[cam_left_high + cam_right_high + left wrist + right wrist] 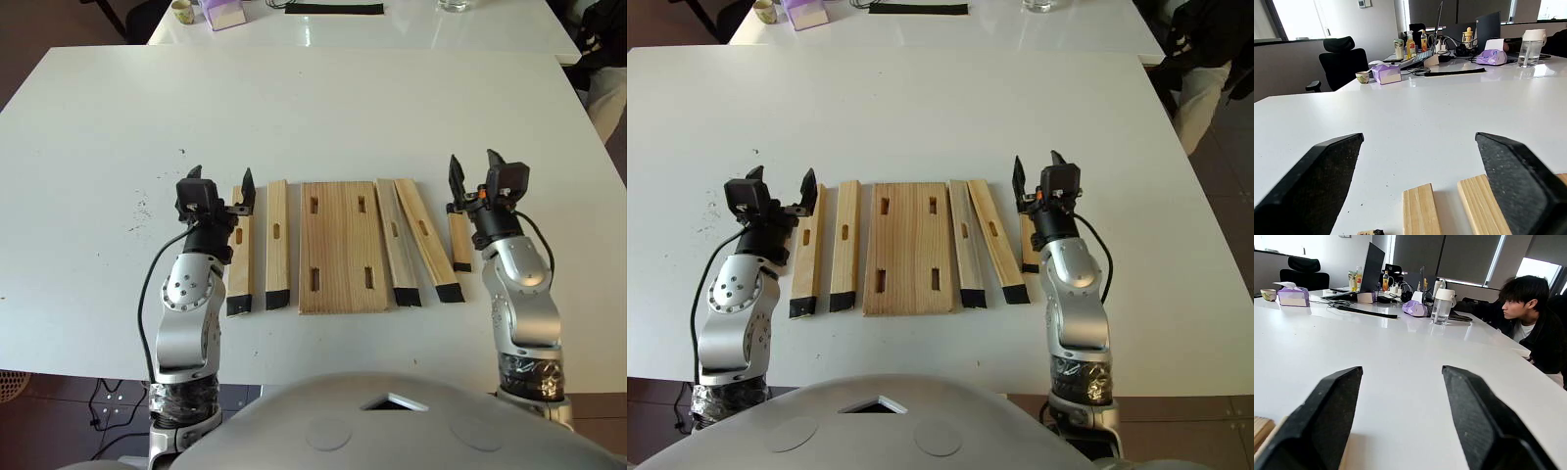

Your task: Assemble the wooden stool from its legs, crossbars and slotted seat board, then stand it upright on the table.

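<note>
Nothing joined yet, by the look of it: all parts flat on the table (pixel 313 108), spread in one row, probably for easy picking one at a time. In the middle, the seat board (pixel 339 247), slots facing up, ready to take leg ends. Just beside it at 9 o'clock, the inner left leg (pixel 277 245); farther out at 9 o'clock, the outer left leg (pixel 240 259). Both lengthwise, dark tips toward 6 o'clock. At the board's 3 o'clock, two more legs (pixel 397 245) side by side, the outer one slightly tilted. Beyond them, again at 3 o'clock, a short crossbar (pixel 458 243).

Left claw (pixel 221 178) low over the 12 o'clock end of the outer left leg, fingers (pixel 1317 181) well apart and holding nothing. From its wrist, two wooden ends visible between the black fingers, seemingly a line-up for a first grasp. Right claw (pixel 474 166) likewise spread and empty, poised at the 12 o'clock end of the crossbar.

Mirrored placing on either flank, likely meant to give each arm its own share of parts within short reach. Judged as the very start: no piece lifted, no leg in a slot, stool far from standing.
</note>
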